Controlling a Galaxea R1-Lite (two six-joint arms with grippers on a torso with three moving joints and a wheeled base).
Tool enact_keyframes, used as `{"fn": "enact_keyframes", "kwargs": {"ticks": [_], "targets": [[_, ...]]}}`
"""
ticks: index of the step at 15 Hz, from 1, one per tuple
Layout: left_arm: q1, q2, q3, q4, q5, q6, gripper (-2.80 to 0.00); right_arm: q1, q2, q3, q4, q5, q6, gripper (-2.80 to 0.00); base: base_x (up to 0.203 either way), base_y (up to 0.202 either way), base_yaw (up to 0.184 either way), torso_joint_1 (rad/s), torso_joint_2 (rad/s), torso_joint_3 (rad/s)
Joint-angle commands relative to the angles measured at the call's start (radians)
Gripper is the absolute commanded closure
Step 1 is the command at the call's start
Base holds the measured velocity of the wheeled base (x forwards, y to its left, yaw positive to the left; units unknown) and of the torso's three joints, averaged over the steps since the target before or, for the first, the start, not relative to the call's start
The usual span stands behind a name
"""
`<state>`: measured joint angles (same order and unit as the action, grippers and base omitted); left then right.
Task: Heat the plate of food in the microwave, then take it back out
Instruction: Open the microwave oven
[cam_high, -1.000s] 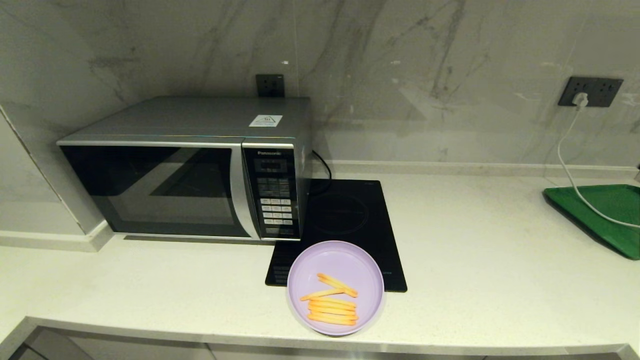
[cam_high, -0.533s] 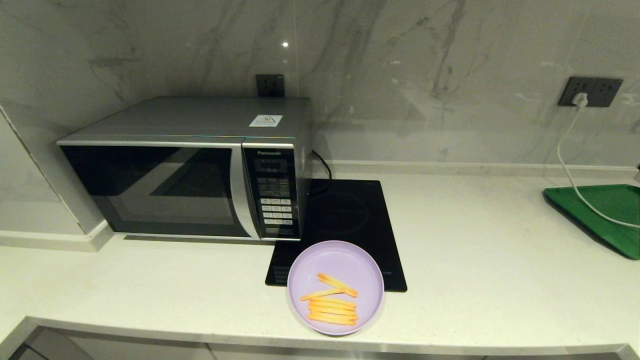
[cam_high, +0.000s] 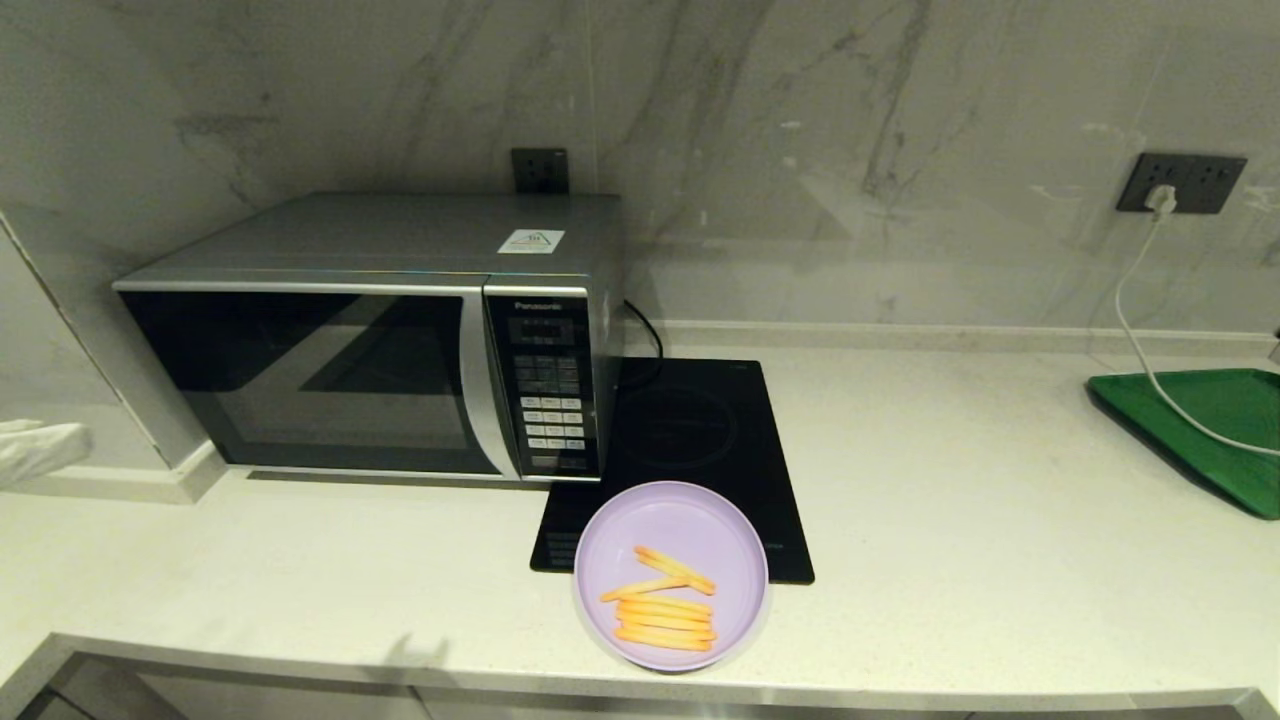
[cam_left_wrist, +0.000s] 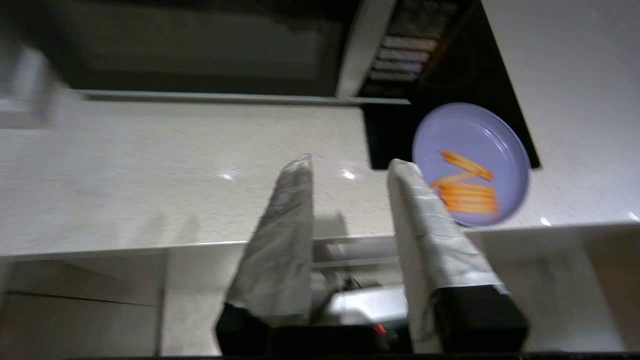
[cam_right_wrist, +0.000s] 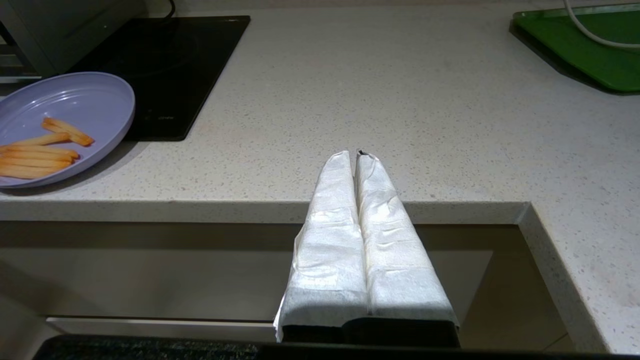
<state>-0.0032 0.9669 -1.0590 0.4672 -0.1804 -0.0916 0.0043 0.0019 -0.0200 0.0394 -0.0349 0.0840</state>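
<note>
The lilac plate of food (cam_high: 670, 575) lies near the counter's front edge, half over the black hob, with several orange-yellow sticks on it. The silver-grey microwave (cam_high: 370, 340) stands at the back left, its dark door closed. My left gripper (cam_high: 40, 450) shows at the far left edge, beside the microwave's left end. In the left wrist view it (cam_left_wrist: 350, 162) is open and empty, over the counter's front edge, with the plate (cam_left_wrist: 470, 165) off to one side. My right gripper (cam_right_wrist: 356, 154) is shut and empty, low in front of the counter edge, well right of the plate (cam_right_wrist: 65, 125).
A flat black induction hob (cam_high: 700, 430) lies right of the microwave. A green tray (cam_high: 1210, 430) sits at the far right with a white cable (cam_high: 1140, 330) running to a wall socket (cam_high: 1180, 183). The marble wall closes the back.
My left gripper has come into the head view at the far left edge. The plate and microwave have not moved.
</note>
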Motion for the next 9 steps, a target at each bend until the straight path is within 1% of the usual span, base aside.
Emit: {"fn": "enact_keyframes", "kwargs": {"ticks": [1, 2, 3, 4, 5, 6, 7, 8, 9], "targets": [[0.016, 0.282, -0.093, 0.035, -0.25, -0.007, -2.8, 0.0, 0.0, 0.0, 0.001, 0.0, 0.0, 0.0, 0.0, 0.0, 0.0, 0.0, 0.0, 0.0], [0.031, 0.331, -0.112, 0.046, -0.366, -0.008, -2.8, 0.0, 0.0, 0.0, 0.001, 0.0, 0.0, 0.0, 0.0, 0.0, 0.0, 0.0, 0.0, 0.0], [0.038, 0.356, -0.125, 0.052, -0.435, -0.008, -2.8, 0.0, 0.0, 0.0, 0.001, 0.0, 0.0, 0.0, 0.0, 0.0, 0.0, 0.0, 0.0, 0.0], [0.04, 0.375, -0.13, 0.051, -0.488, -0.005, -2.8, 0.001, 0.0, 0.0, 0.001, 0.0, 0.0, 0.0, 0.0, 0.0, 0.0, 0.0, 0.0, 0.0], [0.059, 0.407, -0.135, 0.037, -0.52, 0.016, -2.8, 0.0, 0.0, 0.0, 0.001, 0.0, 0.0, 0.0, 0.0, 0.0, 0.0, 0.0, 0.0, 0.0], [0.096, 0.443, -0.136, 0.008, -0.538, 0.084, -2.8, 0.0, 0.0, 0.0, 0.001, 0.0, 0.0, 0.0, 0.0, 0.0, 0.0, 0.0, 0.0, 0.0], [0.11, 0.458, -0.124, -0.008, -0.56, 0.178, -2.8, 0.0, 0.0, 0.0, 0.001, 0.0, 0.0, 0.0, 0.0, 0.0, 0.0, 0.0, 0.0, 0.0], [0.123, 0.472, -0.103, -0.016, -0.616, 0.244, -2.8, 0.0, 0.0, 0.0, 0.001, 0.0, 0.0, 0.0, 0.0, 0.0, 0.0, 0.0, 0.0, 0.0], [0.131, 0.493, -0.096, -0.021, -0.701, 0.273, -2.8, 0.0, 0.0, 0.0, 0.001, 0.0, 0.0, 0.0, 0.0, 0.0, 0.0, 0.0, 0.0, 0.0]]}}
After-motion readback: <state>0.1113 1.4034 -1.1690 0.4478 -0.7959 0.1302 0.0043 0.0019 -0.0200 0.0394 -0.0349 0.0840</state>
